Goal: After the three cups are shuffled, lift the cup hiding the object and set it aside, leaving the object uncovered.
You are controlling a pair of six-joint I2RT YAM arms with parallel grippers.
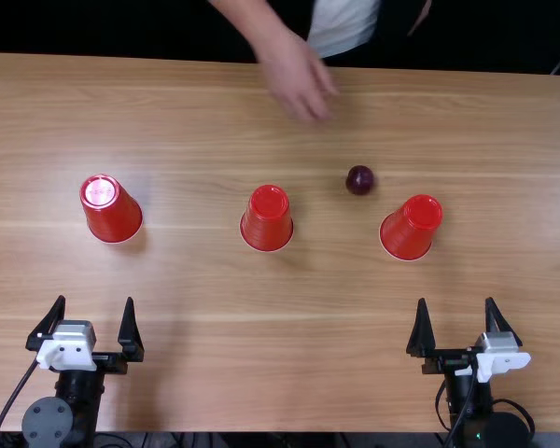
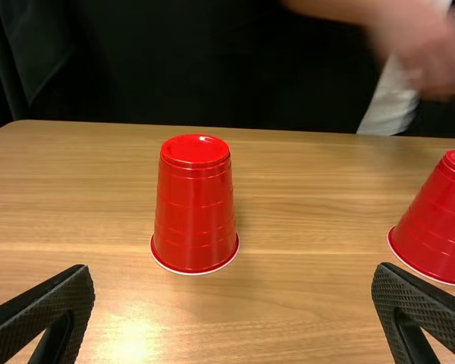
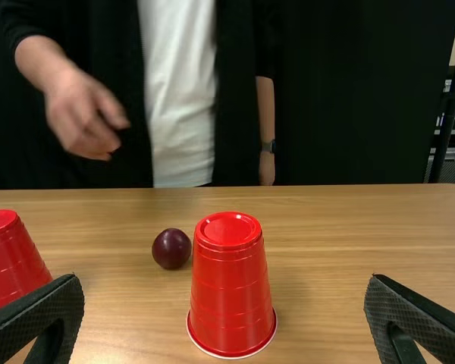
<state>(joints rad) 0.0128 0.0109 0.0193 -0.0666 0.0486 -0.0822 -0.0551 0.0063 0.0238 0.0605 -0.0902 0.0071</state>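
Three red cups stand upside down in a row: the left cup (image 1: 110, 209) (image 2: 195, 205), the middle cup (image 1: 267, 218) (image 2: 438, 220) (image 3: 7, 254) and the right cup (image 1: 413, 227) (image 3: 230, 285). A small dark purple ball (image 1: 359, 180) (image 3: 171, 249) lies uncovered on the table, between the middle and right cups and a little behind them. A person's hand (image 1: 297, 77) (image 3: 80, 114) hovers above the far side of the table, touching nothing. My left gripper (image 1: 85, 326) stands open near the front edge, in front of the left cup. My right gripper (image 1: 455, 329) stands open in front of the right cup.
The wooden table (image 1: 280, 299) has bare room between the cups and the grippers. The person's dark sleeve and white shirt (image 3: 178, 91) stand across the far edge.
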